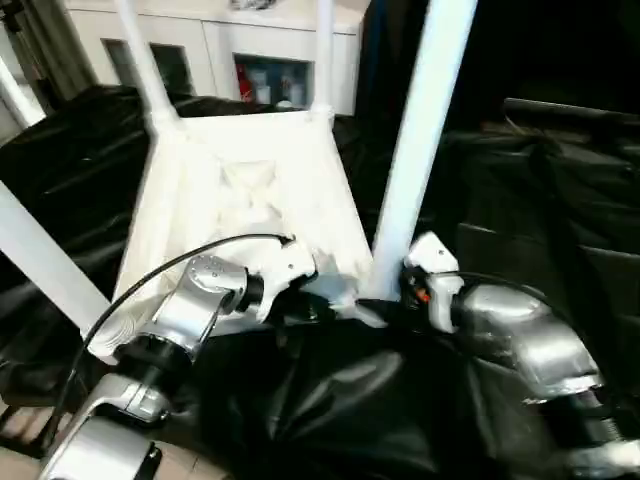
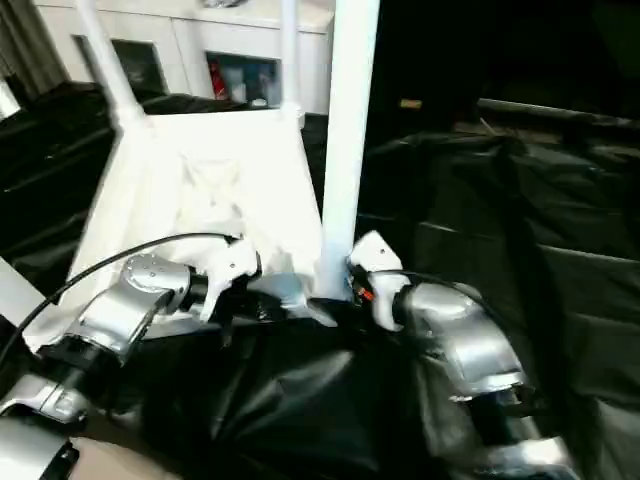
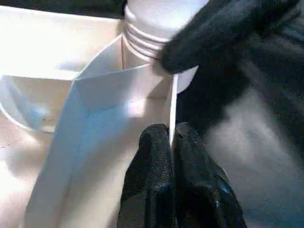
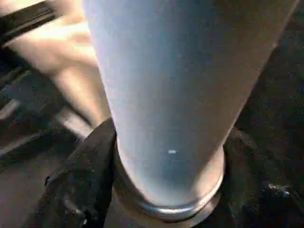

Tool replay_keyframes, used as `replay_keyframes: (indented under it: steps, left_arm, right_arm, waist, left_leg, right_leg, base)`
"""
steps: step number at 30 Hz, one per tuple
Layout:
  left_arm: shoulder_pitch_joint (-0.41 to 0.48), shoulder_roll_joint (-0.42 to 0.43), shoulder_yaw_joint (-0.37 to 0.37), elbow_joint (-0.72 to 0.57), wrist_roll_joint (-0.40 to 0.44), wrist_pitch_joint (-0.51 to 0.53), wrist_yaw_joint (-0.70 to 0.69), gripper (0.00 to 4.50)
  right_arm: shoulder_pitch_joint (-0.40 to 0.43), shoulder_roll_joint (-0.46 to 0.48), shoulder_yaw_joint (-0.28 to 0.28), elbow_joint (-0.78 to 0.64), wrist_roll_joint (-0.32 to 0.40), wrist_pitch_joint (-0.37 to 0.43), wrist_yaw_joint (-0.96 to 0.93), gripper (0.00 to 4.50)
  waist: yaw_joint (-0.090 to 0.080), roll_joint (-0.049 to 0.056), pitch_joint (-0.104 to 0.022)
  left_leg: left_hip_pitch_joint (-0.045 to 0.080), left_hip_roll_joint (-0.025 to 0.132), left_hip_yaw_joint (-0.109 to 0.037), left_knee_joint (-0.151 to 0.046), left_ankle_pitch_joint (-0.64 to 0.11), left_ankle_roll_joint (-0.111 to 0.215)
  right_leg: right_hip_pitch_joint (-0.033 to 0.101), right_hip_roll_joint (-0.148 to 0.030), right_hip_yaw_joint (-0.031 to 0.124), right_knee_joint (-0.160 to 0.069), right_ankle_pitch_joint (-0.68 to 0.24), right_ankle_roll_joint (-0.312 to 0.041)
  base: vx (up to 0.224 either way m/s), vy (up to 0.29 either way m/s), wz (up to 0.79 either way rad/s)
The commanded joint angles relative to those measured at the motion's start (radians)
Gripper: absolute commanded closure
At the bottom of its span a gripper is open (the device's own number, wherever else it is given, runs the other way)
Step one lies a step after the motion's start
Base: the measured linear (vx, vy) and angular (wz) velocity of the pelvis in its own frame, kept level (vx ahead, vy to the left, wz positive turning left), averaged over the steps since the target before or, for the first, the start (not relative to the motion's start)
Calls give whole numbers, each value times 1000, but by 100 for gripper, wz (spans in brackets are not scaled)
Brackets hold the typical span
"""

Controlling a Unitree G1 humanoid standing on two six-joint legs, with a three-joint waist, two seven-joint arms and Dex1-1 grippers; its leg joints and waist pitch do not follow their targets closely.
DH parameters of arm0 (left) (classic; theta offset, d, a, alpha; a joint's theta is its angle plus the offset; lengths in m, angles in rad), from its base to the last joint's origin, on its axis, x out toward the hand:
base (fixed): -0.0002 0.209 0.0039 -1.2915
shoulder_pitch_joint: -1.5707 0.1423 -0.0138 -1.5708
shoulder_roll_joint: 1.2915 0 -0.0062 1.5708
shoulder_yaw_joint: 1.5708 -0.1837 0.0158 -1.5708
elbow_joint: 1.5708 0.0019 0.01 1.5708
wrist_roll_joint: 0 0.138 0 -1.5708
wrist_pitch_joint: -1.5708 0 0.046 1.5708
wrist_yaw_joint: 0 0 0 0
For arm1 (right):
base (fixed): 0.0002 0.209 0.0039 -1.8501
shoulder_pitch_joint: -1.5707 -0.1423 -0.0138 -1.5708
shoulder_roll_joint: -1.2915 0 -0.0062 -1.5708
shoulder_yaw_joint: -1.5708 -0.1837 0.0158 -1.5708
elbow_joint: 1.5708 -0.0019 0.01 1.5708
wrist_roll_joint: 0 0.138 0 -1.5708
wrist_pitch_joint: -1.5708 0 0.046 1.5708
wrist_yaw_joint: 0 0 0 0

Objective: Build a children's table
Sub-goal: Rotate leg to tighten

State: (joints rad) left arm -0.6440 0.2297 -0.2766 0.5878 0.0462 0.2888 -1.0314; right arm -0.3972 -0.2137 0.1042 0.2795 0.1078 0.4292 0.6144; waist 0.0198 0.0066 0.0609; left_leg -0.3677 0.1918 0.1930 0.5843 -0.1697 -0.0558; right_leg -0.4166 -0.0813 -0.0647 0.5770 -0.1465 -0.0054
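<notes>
Overhead, four legs (image 1: 420,150); left end effector (image 3: 171,142) pinching tabletop rim (image 3: 172,104), right (image 4: 166,190) around one.

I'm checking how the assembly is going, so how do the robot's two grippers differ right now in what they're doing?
The left gripper pinches the thin wall of the tabletop, fingers nearly together; the right gripper straddles the thick base of the near leg, fingers spread either side. The left grips a flat edge, the right a round tube. Both work at the same near corner.
</notes>
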Motion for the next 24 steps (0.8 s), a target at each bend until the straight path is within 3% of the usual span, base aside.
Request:
replay_keyframes:
  steps: [1,2,4,6,7,9,11,17,24]
  left_arm:
    - [-40,-107,16,26,-48,0,84,450]
    - [-57,-130,28,49,-46,5,129,450]
    - [-104,-198,57,98,-48,24,239,450]
    - [-116,-218,59,107,-48,22,261,450]
    - [-119,-231,55,105,-46,20,265,450]
    - [-111,-232,47,90,-41,10,248,450]
    - [-102,-231,44,79,-42,6,223,450]
    - [-39,-146,5,10,-53,-22,77,450]
    - [23,-53,-25,-76,-83,-55,-96,450]
  right_arm:
    - [-27,75,-1,66,2,29,-121,176]
    - [-39,103,-18,85,0,32,-169,177]
    - [-91,183,-54,140,4,25,-289,177]
    - [-107,205,-54,149,1,20,-312,177]
    - [-116,219,-49,150,-1,17,-316,142]
    - [-115,224,-43,140,-2,20,-294,142]
    - [-113,225,-41,133,-2,23,-277,102]
    - [-62,78,57,37,-21,24,-67,88]
    - [-17,-74,93,-62,18,35,158,88]
  waist:
    - [-3,-17,-58]
    - [-9,-18,-56]
    - [-19,-10,-56]
    - [-21,-16,-59]
    - [-20,-16,-60]
    - [-17,-16,-61]
    - [-15,-17,-63]
    - [-8,-20,-63]
    - [3,-16,-61]
  left_leg:
    - [12,27,-22,-71,-312,8]
    - [19,23,-22,-67,-346,8]
    - [16,16,-23,-64,-354,10]
    - [13,15,-25,-65,-344,17]
    - [6,17,-24,-68,-324,32]
    - [6,17,-21,-68,-309,47]
    - [4,19,-18,-67,-283,60]
    - [0,23,-15,-67,-251,84]
    - [5,33,-16,-71,-259,79]
  right_leg:
    - [40,-56,31,-92,-547,-113]
    - [32,-56,28,-100,-585,-105]
    - [31,-55,24,-105,-603,-91]
    - [38,-55,22,-107,-594,-88]
    - [41,-55,23,-103,-556,-90]
    - [40,-55,27,-100,-513,-102]
    - [43,-55,30,-93,-461,-124]
    - [53,-56,32,-84,-406,-147]
    - [50,-57,34,-80,-409,-159]
  base:
    - [0,0,0]
    - [0,0,0]
    - [0,0,0]
    - [0,0,0]
    - [0,0,0]
    - [0,0,0]
    - [0,0,0]
    - [0,0,0]
    - [0,0,0]
